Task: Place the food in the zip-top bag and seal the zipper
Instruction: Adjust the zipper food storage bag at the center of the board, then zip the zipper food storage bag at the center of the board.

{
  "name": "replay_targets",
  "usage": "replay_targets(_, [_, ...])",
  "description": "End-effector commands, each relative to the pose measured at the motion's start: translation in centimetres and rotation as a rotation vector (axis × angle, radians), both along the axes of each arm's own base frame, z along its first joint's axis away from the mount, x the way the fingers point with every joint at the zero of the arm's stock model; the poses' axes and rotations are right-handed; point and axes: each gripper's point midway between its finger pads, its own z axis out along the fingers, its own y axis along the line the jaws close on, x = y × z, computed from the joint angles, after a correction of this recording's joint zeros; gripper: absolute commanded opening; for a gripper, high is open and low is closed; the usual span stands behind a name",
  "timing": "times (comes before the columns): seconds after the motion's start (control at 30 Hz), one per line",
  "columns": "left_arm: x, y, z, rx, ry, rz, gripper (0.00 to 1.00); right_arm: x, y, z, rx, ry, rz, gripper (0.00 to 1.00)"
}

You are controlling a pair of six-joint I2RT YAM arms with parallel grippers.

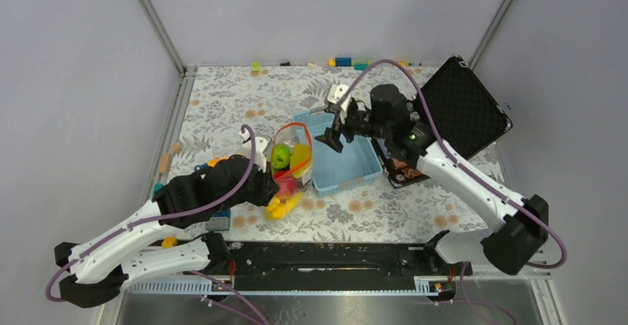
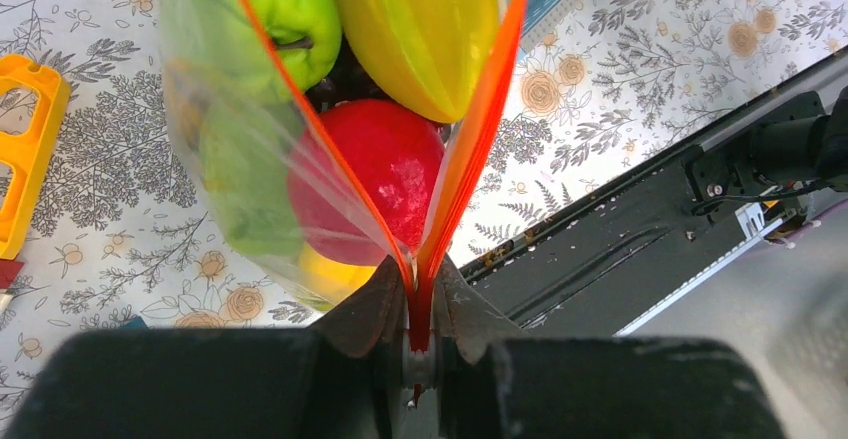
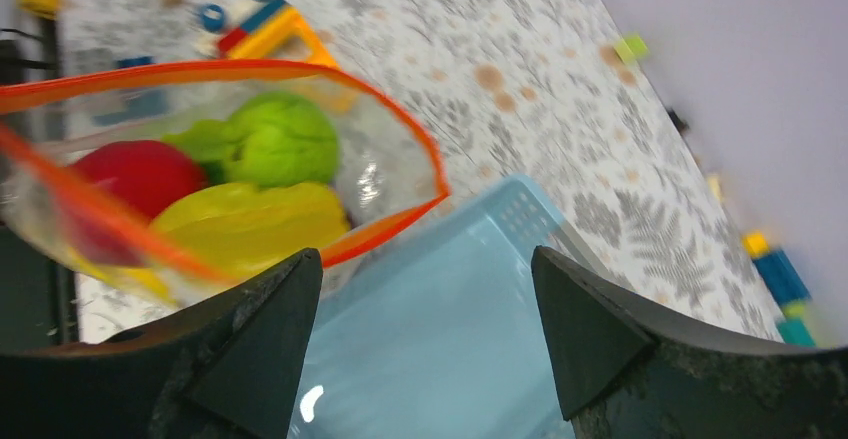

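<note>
The clear zip-top bag (image 1: pixel 292 168) stands on the table left of the blue basket, its mouth gaping. My left gripper (image 2: pixel 425 294) is shut on one end of the orange-red zipper (image 2: pixel 480 129), where the two strips meet. Inside the bag lies the food: a green apple (image 2: pixel 290 9), a yellow piece (image 2: pixel 420 29) and a red apple (image 2: pixel 375 174). A yellow banana (image 1: pixel 284 206) shows at the bag's bottom. My right gripper (image 3: pixel 427 253) hangs open over the basket, just beside the bag's far rim (image 3: pixel 420 149), with nothing between its fingers.
The light-blue basket (image 1: pixel 355 168) sits right of the bag. An open black case (image 1: pixel 463 110) stands at the back right. Small coloured blocks (image 1: pixel 343 62) line the far edge. A yellow toy piece (image 2: pixel 25 149) lies left of the bag. A black rail (image 1: pixel 333 255) runs along the near edge.
</note>
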Motion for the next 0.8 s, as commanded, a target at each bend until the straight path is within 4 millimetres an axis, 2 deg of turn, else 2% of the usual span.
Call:
replay_targets(0.0, [-0.3, -0.9, 4.8, -0.125, -0.062, -0.043, 0.0, -5.8, 1.9, 3.2, 0.14, -0.134, 0.287, 0.84])
replay_targets(0.07, [-0.5, -0.9, 5.6, -0.136, -0.07, -0.061, 0.0, -8.1, 2.5, 2.7, 0.118, -0.209, 0.358, 0.84])
replay_targets(0.17, [-0.7, -0.8, 6.3, -0.135, -0.074, -0.068, 0.0, -9.6, 3.7, 1.9, 0.05, -0.341, 0.381, 0.84])
replay_targets(0.3, [-1.3, -1.0, 6.4, -0.148, -0.056, -0.101, 0.0, -9.9, 5.3, 1.4, 0.034, -0.364, 0.419, 0.81])
replay_targets(0.43, [-1.7, -1.0, 6.1, -0.153, -0.048, -0.114, 0.0, -10.2, 6.9, 0.9, 0.015, -0.368, 0.49, 0.74])
replay_targets(0.57, [-1.7, -0.9, 6.2, -0.163, -0.044, -0.107, 0.0, -11.4, 7.8, -0.7, -0.006, -0.33, 0.579, 0.63])
replay_targets(0.63, [-1.7, -1.0, 6.0, -0.159, -0.04, -0.106, 0.0, -12.2, 7.8, -2.1, -0.031, -0.295, 0.616, 0.59])
replay_targets(0.7, [-1.8, -1.1, 5.8, -0.148, -0.033, -0.12, 0.0, -12.6, 8.1, -2.6, -0.033, -0.286, 0.629, 0.49])
replay_targets(0.77, [-1.8, -1.1, 5.5, -0.137, -0.032, -0.127, 0.0, -12.6, 8.4, -2.6, -0.023, -0.261, 0.621, 0.33])
